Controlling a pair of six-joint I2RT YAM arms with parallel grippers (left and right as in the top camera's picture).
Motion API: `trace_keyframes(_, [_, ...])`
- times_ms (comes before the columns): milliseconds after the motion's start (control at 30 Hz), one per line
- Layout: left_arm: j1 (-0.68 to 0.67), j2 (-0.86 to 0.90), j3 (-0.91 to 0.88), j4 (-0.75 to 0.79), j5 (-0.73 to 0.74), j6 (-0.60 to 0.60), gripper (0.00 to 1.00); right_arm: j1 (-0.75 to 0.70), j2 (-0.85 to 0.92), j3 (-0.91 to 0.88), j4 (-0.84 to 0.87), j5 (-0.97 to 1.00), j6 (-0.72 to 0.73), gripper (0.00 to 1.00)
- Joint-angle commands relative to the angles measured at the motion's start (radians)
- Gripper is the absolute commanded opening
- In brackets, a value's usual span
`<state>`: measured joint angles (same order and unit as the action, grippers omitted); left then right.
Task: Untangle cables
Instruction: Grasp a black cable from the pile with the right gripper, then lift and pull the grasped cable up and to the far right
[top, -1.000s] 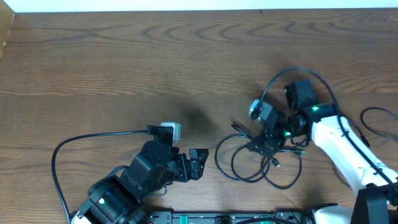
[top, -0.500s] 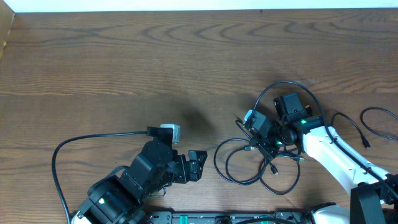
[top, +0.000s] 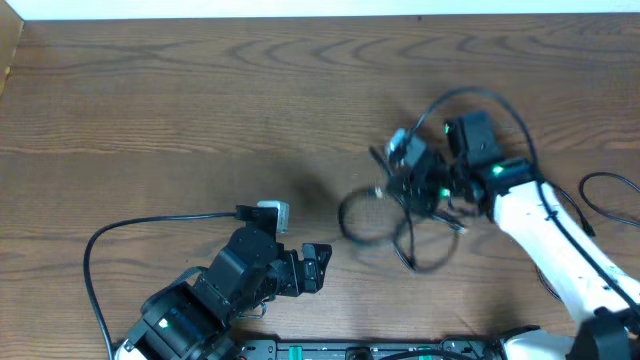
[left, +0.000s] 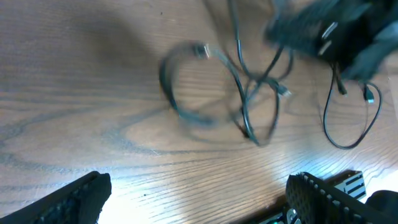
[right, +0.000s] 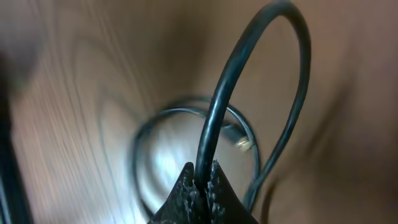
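- Bench (top: 200, 100): brown wood grain, seen only in part from overhead.
- Grip of the right gripper (right: 200, 182): I read it as fully closed, its tips pressed together on one black strand of the cables (right: 214, 112). The strand leaves the pinch upward and arches over to the right.
- Position of the cables, overhead view: a tangle of thin black loops on the right half of the bench, under and just left of the right gripper (top: 415, 185). One rounded loop reaches toward the middle of the bench. The tangle is blurred, so I cannot tell which strands cross over which.
- State of the left gripper (top: 320, 265): spread wide, holding nothing and touching nothing. It sits near the front edge of the bench, well apart from the tangle. In its wrist view both fingers (left: 81, 199) frame bare wood, with the cables (left: 238, 84) lying beyond them.
- Separate cord (top: 605, 177): a thin black loop near the right edge, apart from the tangle.
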<state>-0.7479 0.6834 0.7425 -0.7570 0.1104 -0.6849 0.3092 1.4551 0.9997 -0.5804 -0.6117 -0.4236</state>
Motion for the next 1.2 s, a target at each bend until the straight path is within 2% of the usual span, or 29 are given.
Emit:
trace_keyframes(0, [0.000, -0.005, 0.014, -0.006, 0.002, -0.009, 0.94, 0.006, -0.068, 0.141, 0.006, -0.108, 0.089, 0.01])
trace_keyframes(233, [0.000, -0.005, 0.014, -0.006, 0.002, -0.008, 0.94, 0.027, -0.166, 0.396, 0.058, -0.128, 0.109, 0.01])
trace_keyframes(400, [0.000, -0.005, 0.014, -0.006, 0.002, -0.008, 0.94, 0.026, -0.241, 0.494, 0.168, -0.119, 0.109, 0.01])
trace_keyframes(800, [0.000, -0.005, 0.014, -0.006, 0.002, -0.009, 0.94, 0.026, -0.338, 0.532, 0.335, 0.108, 0.066, 0.01])
trace_keyframes(1033, [0.000, -0.005, 0.014, -0.006, 0.002, -0.008, 0.94, 0.025, -0.339, 0.532, 0.485, 0.122, 0.048, 0.01])
trace_keyframes(1167, [0.000, -0.005, 0.014, -0.006, 0.003, -0.009, 0.94, 0.025, -0.337, 0.532, 0.521, 0.254, 0.039, 0.01])
